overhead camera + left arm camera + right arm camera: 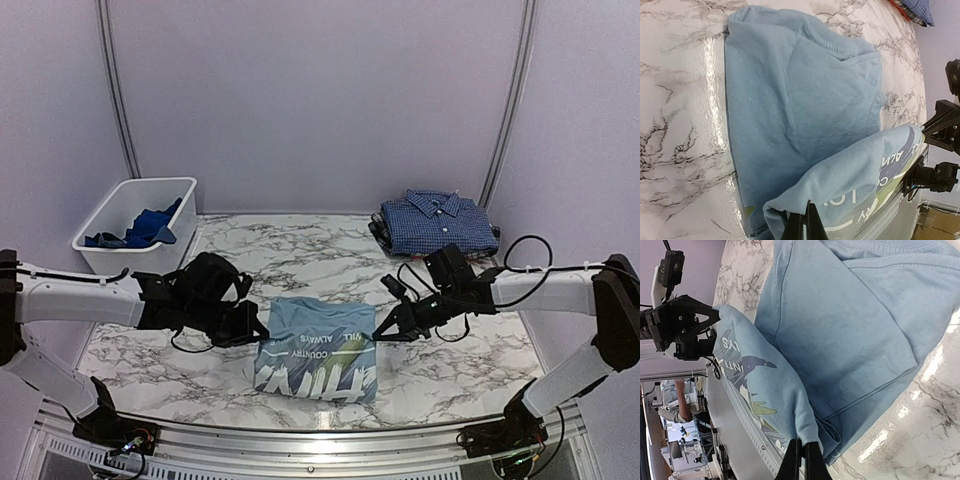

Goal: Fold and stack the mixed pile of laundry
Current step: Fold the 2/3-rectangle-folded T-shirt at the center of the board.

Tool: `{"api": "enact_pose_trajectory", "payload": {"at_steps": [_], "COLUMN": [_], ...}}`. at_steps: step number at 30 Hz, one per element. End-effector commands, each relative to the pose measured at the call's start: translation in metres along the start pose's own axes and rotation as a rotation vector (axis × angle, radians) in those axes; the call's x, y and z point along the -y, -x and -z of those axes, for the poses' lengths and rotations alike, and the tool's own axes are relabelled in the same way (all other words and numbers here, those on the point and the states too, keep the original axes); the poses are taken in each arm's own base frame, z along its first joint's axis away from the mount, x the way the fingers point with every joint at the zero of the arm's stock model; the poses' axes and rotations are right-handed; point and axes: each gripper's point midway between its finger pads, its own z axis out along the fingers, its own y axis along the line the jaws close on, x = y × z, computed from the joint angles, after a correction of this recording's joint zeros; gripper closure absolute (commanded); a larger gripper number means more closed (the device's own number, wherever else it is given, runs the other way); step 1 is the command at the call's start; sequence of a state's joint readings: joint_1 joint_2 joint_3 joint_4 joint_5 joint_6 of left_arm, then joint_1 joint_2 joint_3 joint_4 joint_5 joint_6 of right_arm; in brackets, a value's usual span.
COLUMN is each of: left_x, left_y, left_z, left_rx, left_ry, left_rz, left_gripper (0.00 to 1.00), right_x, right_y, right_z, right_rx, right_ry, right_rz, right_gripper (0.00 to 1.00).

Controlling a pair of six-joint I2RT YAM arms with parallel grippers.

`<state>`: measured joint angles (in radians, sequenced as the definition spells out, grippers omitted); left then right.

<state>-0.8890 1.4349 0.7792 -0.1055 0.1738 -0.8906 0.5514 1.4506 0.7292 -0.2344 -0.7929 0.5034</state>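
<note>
Both left pincer (262, 335), right pincer (378, 333) clamp T-shirt (318, 322); print (318, 372) partly hidden.

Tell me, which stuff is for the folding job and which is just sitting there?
Part of the job:
- light blue T-shirt, pinched at its sides by the left gripper and right gripper
- navy check shirt, folded on the stack at back right
- royal blue garment, lying in the bin

Just lying about:
- white bin
- marble table
</note>
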Motion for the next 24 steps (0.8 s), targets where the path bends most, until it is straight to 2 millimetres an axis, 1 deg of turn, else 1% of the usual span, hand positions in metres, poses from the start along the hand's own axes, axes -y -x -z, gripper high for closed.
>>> {"api": "enact_pose_trajectory", "payload": {"at_steps": [1,6,8,11,14,17,21,24], "left_x": [0.007,0.021,0.022,0.021,0.018,0.019,0.019,0.013], "left_y": [0.014,0.031,0.041,0.058,0.072,0.083,0.098,0.107], "left_z": [0.017,0.019,0.018,0.017,0.01,0.001,-0.005,-0.01], "left_rx": [0.036,0.048,0.055,0.074,0.074,0.065,0.069,0.067], "left_ry": [0.027,0.026,0.028,0.034,0.046,0.044,0.042,0.048], "left_rz": [-0.022,-0.054,-0.057,-0.058,-0.069,-0.078,-0.081,-0.078], "left_gripper": [1.0,1.0,1.0,1.0,1.0,1.0,1.0,1.0], "right_x": [-0.008,-0.006,-0.004,0.003,0.012,0.02,0.028,0.031], "right_y": [0.01,0.037,0.048,0.059,0.072,0.086,0.103,0.116], "right_z": [0.012,0.026,0.032,0.036,0.04,0.04,0.034,0.031], "right_rx": [0.028,0.081,0.099,0.109,0.128,0.136,0.136,0.141], "right_ry": [-0.042,-0.077,-0.086,-0.099,-0.11,-0.125,-0.13,-0.134], "right_rz": [0.003,0.0,-0.006,-0.018,-0.021,-0.021,-0.02,-0.014], "right_gripper": [1.0,1.0,1.0,1.0,1.0,1.0,1.0,1.0]}}
